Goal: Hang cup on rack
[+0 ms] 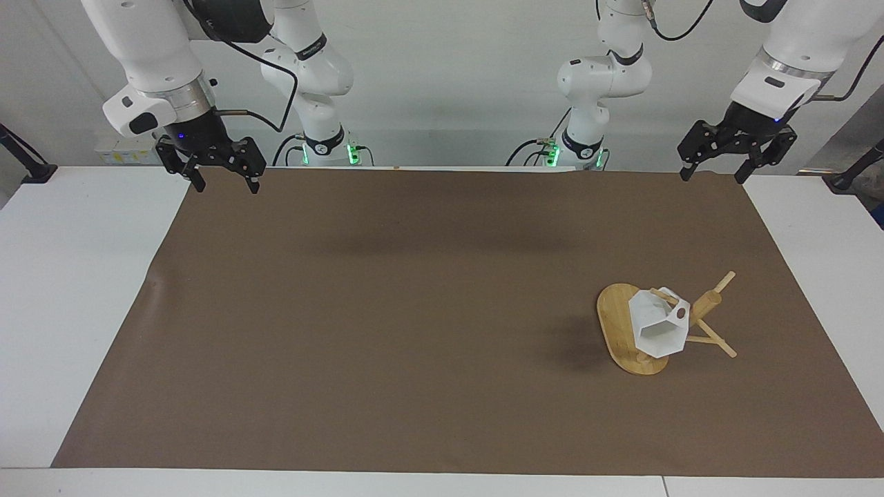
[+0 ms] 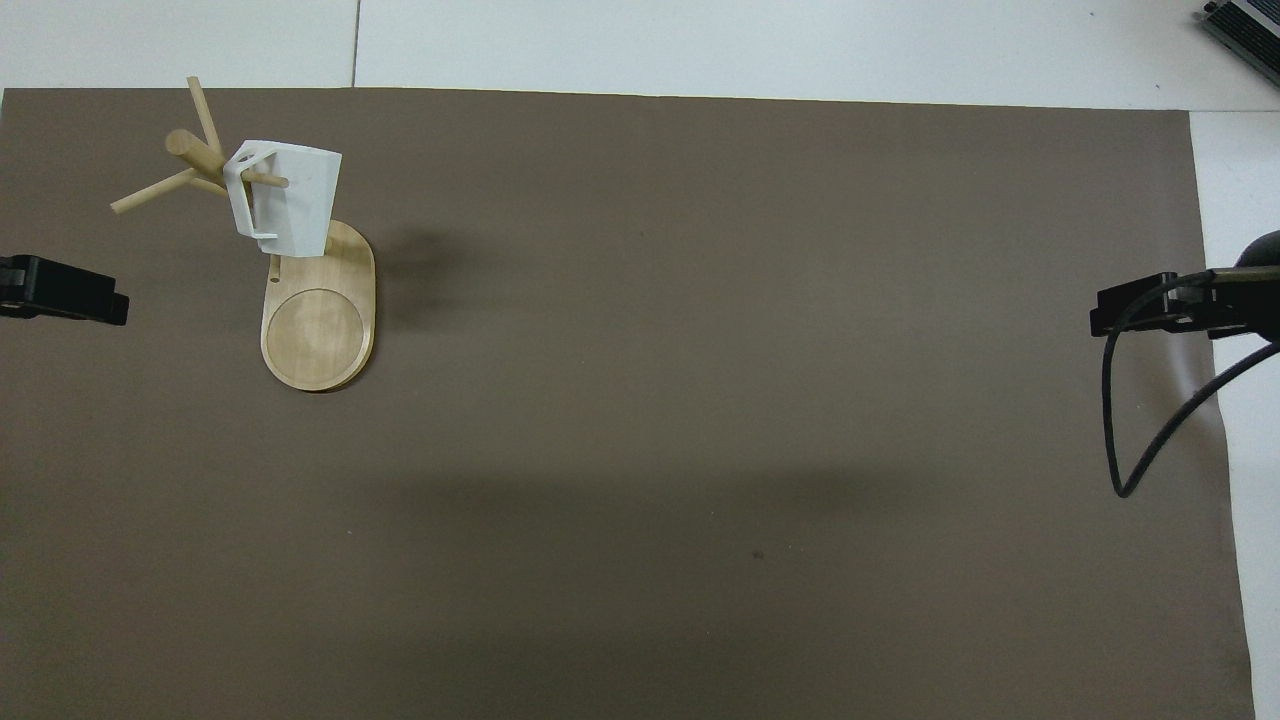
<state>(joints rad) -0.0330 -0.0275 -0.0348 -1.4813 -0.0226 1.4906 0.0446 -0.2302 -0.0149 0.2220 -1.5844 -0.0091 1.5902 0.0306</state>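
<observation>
The left gripper [image 1: 713, 175] hangs in the air over the edge of the brown mat [image 1: 414, 310] at the left arm's end of the table. Its two fingers stand apart and hold nothing. In the overhead view only its dark tip [image 2: 62, 302] shows at the edge of the picture.

The cup [image 1: 659, 326] is well apart from that gripper, farther from the robots and lower down, at the same end of the table. It hangs on the rack [image 1: 625, 331]: one thin peg passes through the hole in its handle, and the white faceted body tilts down over the rack's oval base. In the overhead view the cup [image 2: 290, 200] sits beside the thick post, with the base [image 2: 320, 330] stretching toward the robots below it. Other pegs stick out from the post, bare.

The right gripper [image 1: 222, 185] hangs over the mat's edge at the right arm's end, fingers apart and holding nothing. It is well apart from the cup and rack, with the whole length of the mat between them. Its tip [image 2: 1140, 312] shows in the overhead view with a black cable looping beneath it.

The mat covers most of the white table [image 1: 69, 290].
</observation>
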